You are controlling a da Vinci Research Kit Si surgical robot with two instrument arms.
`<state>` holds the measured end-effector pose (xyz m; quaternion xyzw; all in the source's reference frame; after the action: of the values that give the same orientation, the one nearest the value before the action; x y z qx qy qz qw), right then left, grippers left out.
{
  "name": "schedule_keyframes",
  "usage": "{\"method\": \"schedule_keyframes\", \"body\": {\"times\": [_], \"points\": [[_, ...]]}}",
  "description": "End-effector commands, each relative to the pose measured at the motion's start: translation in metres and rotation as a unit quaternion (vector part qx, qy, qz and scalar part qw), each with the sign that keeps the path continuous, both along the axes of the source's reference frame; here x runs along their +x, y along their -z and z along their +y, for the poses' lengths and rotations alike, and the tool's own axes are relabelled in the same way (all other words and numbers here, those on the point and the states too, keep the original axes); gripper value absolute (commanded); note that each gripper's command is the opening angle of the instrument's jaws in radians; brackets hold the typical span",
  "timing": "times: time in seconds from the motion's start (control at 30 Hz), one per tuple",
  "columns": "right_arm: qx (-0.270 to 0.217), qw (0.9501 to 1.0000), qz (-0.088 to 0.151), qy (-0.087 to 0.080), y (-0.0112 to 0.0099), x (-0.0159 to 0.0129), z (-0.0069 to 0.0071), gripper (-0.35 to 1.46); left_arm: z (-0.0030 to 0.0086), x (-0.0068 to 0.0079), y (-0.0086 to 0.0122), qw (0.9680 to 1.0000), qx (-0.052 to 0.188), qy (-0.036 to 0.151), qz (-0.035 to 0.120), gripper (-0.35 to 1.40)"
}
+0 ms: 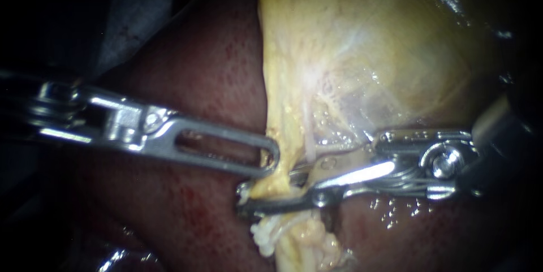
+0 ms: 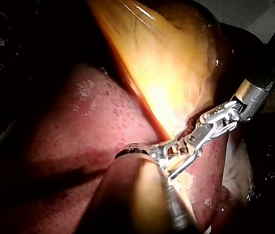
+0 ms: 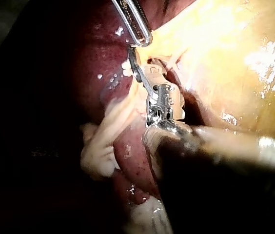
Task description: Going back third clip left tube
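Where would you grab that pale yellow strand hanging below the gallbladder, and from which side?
Probably the narrow stretch of the strand above where the right instrument crosses it, approached from the left, where the left instrument meets it. There it is a slim, near-upright band, so a sideways grip spans it; higher up it widens into the gallbladder, lower down it runs into pale, lumpy tissue.

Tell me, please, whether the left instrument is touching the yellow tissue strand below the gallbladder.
Touching: in the endoscope view the left instrument presses its tip into the yellow tissue strand, with no gap between them.
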<state>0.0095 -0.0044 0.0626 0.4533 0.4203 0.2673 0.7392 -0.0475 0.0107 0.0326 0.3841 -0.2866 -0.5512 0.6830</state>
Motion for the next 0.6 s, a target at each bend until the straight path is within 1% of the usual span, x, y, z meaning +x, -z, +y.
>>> {"method": "schedule_keyframes", "body": {"times": [0.03, 0.07, 0.17, 0.3, 0.4, 0.6], "points": [[-0.002, 1.0, -0.002, -0.005, 0.0, 0.0001, 0.0001, -0.03, 0.0, 0.0, 0.0, 1.0, 0.0, 0.0, 0.0, -0.35], [-0.011, 0.9999, 0.001, -0.007, 0.0, 0.0002, 0.0002, 0.13, 0.0, 0.0, 0.0, 1.0, 0.0, 0.0, 0.0, -0.35], [-0.038, 0.9992, 0.012, -0.003, 0.0, 0.0003, 0.0004, 0.35, 0.0, 0.0, 0.0001, 1.0, 0.0, 0.0, 0.0, -0.35], [-0.052, 0.9985, 0.016, -0.001, -0.0001, 0.0003, 0.0005, 0.42, 0.0, 0.0, 0.0001, 1.0, 0.0, 0.0, 0.0, -0.35], [-0.066, 0.9976, 0.022, -0.002, 0.0, 0.0003, 0.0006, 0.46, 0.0, 0.0, 0.0001, 1.0, 0.0, 0.0, 0.0, -0.35], [-0.075, 0.9968, 0.027, -0.001, 0.0003, 0.0002, 0.0009, 0.49, 0.0, 0.0, 0.0001, 1.0, 0.0, 0.0, 0.0, -0.35]]}}
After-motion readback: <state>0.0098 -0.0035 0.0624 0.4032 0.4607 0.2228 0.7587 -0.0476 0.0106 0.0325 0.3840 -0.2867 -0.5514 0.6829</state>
